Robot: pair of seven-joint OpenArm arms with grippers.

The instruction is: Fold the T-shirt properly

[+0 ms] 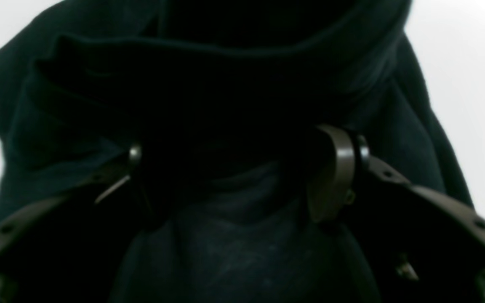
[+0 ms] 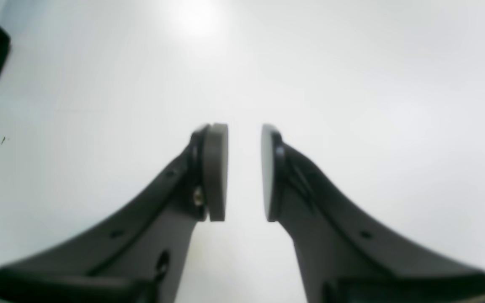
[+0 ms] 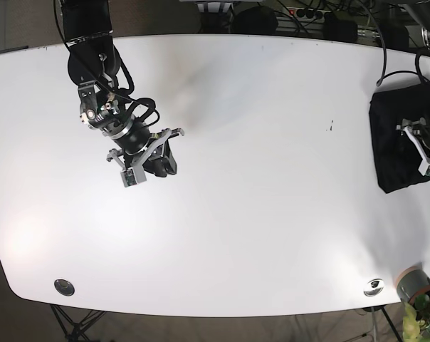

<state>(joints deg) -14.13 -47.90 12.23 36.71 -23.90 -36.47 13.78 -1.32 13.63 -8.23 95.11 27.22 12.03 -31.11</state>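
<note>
Dark shirt sits folded into a compact block at the table's edge on my left arm's side, left gripper part open on its cloth, right gripper parted and empty, so I judge the folding nearly finished.

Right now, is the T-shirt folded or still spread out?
Folded: the T-shirt is a compact dark bundle at the table edge, layered folds around the left gripper.

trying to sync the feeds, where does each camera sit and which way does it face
Left wrist: on the left gripper, looking past its fingers into the dark T-shirt.
Right wrist: on the right gripper, facing bare white table, jaws parted.
Base: overhead, looking down on both arms.
Shared: base and left wrist both show the T-shirt.
</note>
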